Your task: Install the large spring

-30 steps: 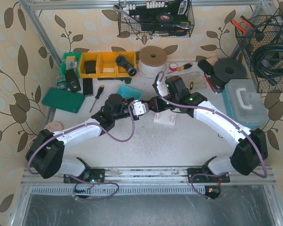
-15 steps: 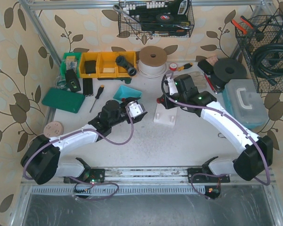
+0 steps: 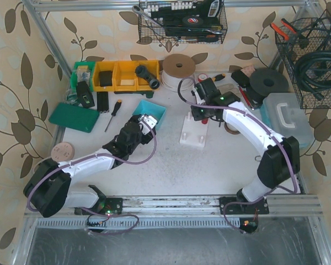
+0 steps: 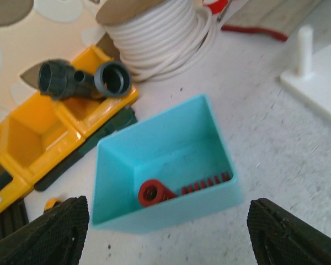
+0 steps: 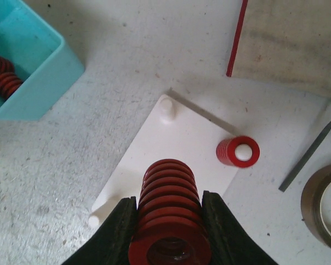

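Right gripper (image 5: 168, 243) pinching large spring (image 5: 166, 193) above white peg plate (image 5: 171, 143), small spring (image 5: 238, 151) seated on right-hand peg, corner peg (image 5: 166, 107) uncovered, open tabletop (image 5: 99, 149) between plate and teal bin (image 4: 165, 212) at left, tape roll (image 5: 325, 204) and file (image 5: 311, 152) crowding right side, left gripper (image 4: 168, 234) spread wide over bin.

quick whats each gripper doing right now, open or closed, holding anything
left gripper: open, holding nothing
right gripper: closed on a large red spring
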`<control>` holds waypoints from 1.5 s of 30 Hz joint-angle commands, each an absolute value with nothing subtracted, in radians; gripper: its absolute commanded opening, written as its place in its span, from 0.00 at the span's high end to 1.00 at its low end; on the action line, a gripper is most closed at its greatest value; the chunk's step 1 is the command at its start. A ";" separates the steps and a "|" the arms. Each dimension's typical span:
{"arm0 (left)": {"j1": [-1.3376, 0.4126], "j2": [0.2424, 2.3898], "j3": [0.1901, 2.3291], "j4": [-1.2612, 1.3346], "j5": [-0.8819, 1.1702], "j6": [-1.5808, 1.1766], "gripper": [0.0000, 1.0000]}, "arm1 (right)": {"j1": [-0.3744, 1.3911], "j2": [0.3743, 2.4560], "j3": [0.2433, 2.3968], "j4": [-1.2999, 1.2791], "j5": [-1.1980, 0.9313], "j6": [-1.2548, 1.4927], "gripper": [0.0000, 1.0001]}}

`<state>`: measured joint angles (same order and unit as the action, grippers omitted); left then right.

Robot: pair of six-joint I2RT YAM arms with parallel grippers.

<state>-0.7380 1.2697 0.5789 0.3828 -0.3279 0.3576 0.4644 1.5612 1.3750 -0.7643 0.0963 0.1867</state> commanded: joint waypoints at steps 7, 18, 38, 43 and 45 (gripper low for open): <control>-0.727 1.278 0.461 0.576 -0.410 0.385 0.19 | 0.463 1.772 1.568 -0.800 0.148 0.173 1.00; -0.727 1.243 0.451 0.559 -0.350 0.386 0.19 | 0.463 1.932 1.697 -0.864 0.159 0.174 1.00; -0.727 1.227 0.457 0.524 -0.298 0.385 0.19 | 0.462 2.055 1.762 -0.864 0.170 0.150 1.00; -0.727 1.228 0.456 0.527 -0.291 0.385 0.19 | 0.462 2.086 1.771 -0.862 0.159 0.150 1.00; -0.727 1.232 0.461 0.525 -0.293 0.383 0.19 | 0.462 2.106 1.778 -0.865 0.157 0.151 1.00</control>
